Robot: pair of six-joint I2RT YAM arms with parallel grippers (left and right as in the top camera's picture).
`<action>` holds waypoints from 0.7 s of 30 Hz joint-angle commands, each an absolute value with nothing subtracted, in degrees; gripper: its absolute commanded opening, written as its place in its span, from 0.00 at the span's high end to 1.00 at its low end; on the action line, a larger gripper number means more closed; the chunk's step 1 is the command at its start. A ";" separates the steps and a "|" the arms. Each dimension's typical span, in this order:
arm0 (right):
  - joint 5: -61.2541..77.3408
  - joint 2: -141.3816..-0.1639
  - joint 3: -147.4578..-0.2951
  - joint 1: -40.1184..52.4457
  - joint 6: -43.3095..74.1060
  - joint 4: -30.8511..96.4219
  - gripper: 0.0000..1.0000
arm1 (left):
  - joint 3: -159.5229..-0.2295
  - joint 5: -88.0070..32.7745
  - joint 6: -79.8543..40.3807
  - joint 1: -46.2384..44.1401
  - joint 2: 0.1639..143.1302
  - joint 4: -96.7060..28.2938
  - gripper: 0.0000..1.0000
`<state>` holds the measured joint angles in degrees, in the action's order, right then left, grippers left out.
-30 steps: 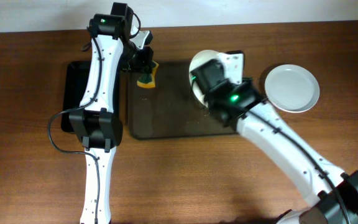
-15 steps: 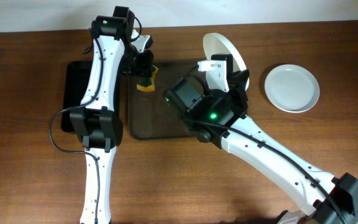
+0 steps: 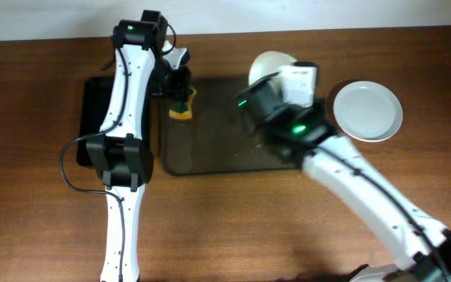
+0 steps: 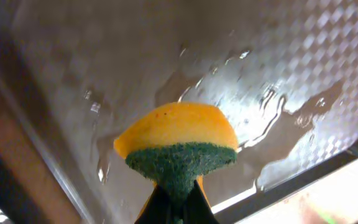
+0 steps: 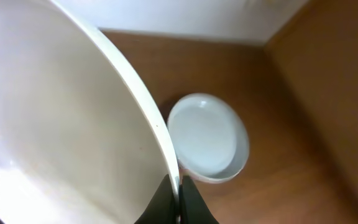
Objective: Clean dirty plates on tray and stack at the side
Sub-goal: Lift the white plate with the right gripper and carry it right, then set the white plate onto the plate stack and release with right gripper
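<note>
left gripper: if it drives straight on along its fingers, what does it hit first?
The left gripper is shut on the sponge, which leads. Straight ahead is the wet floor of the tray, nothing between, so the sponge would likely press onto that first. The gap is hard to judge.

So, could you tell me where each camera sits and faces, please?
Overhead: above the table, looking down at the tray; both arms show.
Left wrist: behind the left gripper, facing its sponge over the wet tray.
Right wrist: behind the right gripper, facing its white plate's rim.
Shared: overhead and right wrist show the pale plate on the table.
</note>
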<state>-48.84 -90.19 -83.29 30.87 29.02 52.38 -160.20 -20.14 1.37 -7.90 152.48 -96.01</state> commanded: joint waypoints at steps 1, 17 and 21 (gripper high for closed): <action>-28.69 -84.79 -83.31 20.08 30.24 52.80 0.96 | -160.55 -19.49 2.61 -1.85 150.12 -96.75 0.99; 0.03 -86.76 -83.02 -11.77 24.23 53.08 0.96 | -159.17 -3.14 1.56 6.50 148.29 -95.83 0.75; 0.03 -87.29 -83.02 -11.77 24.23 52.88 0.96 | -157.75 -3.16 1.56 6.55 148.29 -95.35 0.46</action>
